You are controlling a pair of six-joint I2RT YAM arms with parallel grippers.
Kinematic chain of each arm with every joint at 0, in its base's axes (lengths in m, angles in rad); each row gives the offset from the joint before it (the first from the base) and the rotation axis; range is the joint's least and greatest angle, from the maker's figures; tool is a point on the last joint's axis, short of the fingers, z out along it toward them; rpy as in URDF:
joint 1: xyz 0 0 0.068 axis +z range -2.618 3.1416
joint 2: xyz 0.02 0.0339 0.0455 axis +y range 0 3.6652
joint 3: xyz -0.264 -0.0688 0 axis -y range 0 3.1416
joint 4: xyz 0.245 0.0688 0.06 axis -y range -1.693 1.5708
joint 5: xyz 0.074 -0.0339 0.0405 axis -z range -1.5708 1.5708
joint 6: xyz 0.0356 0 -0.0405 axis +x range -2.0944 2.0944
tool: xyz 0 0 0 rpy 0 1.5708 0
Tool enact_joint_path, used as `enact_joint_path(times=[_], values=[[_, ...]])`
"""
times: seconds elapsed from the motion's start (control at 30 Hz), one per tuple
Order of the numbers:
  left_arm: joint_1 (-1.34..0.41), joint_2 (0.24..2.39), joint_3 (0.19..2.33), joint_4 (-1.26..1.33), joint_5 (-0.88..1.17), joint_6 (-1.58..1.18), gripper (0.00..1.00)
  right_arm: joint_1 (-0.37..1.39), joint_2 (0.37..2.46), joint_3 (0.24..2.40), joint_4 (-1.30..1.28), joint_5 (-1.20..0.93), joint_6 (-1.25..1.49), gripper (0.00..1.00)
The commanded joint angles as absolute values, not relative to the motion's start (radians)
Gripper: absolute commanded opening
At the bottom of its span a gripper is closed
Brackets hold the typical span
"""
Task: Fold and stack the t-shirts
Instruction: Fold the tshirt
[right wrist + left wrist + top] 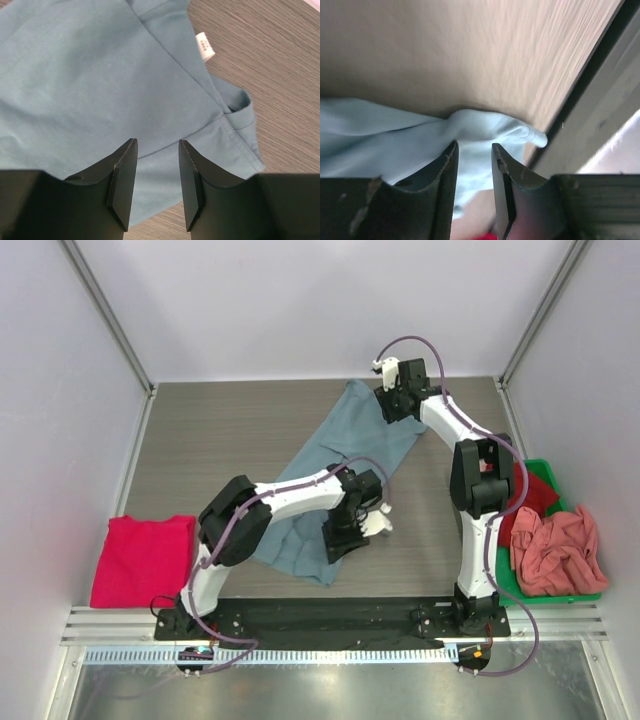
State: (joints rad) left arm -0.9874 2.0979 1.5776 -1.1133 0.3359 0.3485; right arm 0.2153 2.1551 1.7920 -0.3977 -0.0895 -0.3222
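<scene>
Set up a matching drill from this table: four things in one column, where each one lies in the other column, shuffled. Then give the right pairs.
Things
1. grey-blue t-shirt
2. magenta-pink t-shirt
3. salmon-pink t-shirt
4. red t-shirt

Places
A. crumpled on top, at the near end of the green bin
B. spread across the middle of the table, under both arms
C. folded flat at the table's near left corner
D. in the bin's far part, partly under another shirt

Pairs: 1-B, 2-C, 3-A, 4-D
</scene>
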Motion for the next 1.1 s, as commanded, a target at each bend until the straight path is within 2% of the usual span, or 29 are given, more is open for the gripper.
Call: enact_joint_path(times=[0.0,0.2,0.43,0.8,1.07], values=[[-0.945,1.982,1.683,-1.058,0.345,0.394,0.35,0.238,2.126,1.798,-0.38,-0.098,-0.293,0.44],[-0.73,1.8,1.661,-1.127,0.302,0.455,0.38,0.238,2.108,1.753,-0.382,-0.126,-0.267,0.44],[-0.533,1.801,1.465,-1.074,0.176,0.551,0.36,0.238,2.126,1.73,-0.37,-0.107,-0.262,0.44],[-0.483,1.904,1.284,-0.894,0.175,0.529,0.35,0.238,2.19,1.729,-0.377,-0.071,-0.31,0.45],[-0.494,1.999,1.285,-0.877,0.179,0.494,0.34,0.262,2.338,1.85,-0.377,-0.012,-0.379,0.44]])
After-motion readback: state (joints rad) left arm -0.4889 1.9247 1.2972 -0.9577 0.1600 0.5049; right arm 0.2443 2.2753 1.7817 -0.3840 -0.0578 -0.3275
